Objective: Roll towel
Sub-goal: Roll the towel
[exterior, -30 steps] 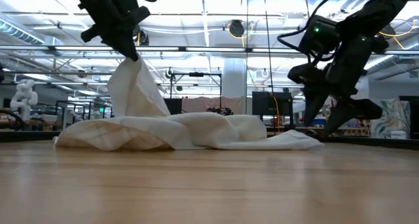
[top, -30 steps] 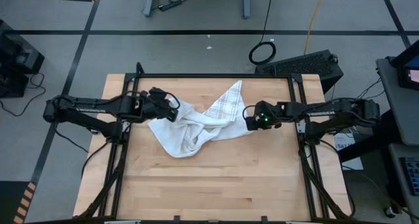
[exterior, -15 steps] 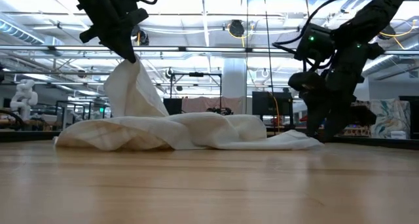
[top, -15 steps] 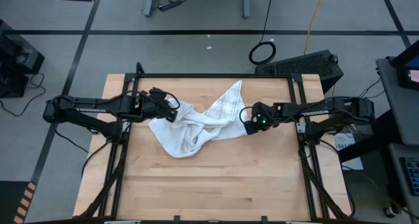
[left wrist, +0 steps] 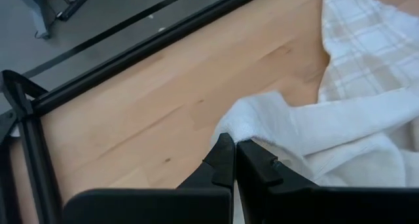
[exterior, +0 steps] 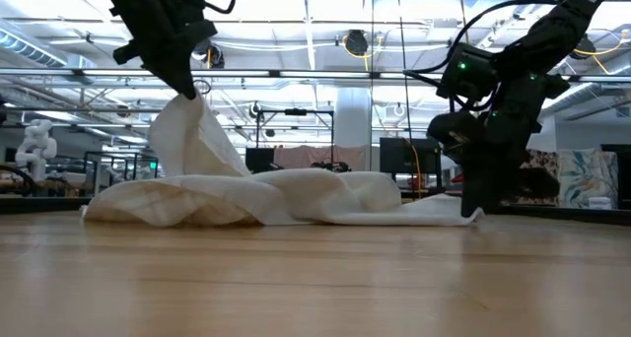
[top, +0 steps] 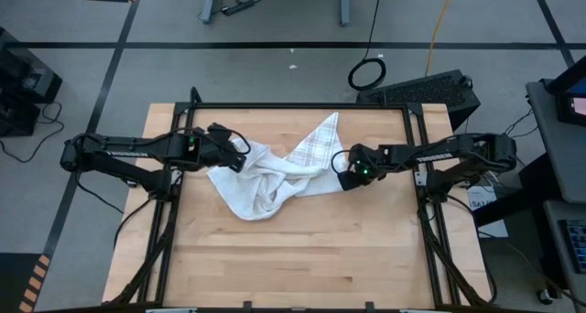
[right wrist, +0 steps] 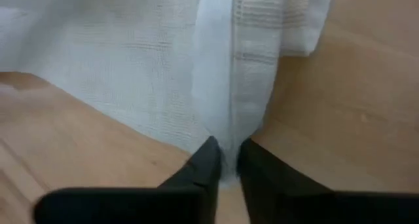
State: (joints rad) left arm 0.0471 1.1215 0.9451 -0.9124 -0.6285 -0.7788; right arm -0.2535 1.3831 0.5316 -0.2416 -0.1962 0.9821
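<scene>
Across the wooden table (top: 302, 258), the crumpled towel (top: 275, 171) is spread near centre, its nine-o'clock corner held raised by the clenched left gripper (top: 240, 153) and its three-o'clock edge being pinched at the tabletop by the right gripper (top: 342, 174).

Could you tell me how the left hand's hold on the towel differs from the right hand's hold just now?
The left hand holds its part of the towel raised well above the table; the right hand is closing on its edge down at the tabletop. The left hand grips a thin bit of the corner, the right hand is closing on a thin flat hem. Only the left is shut on the cloth.
</scene>
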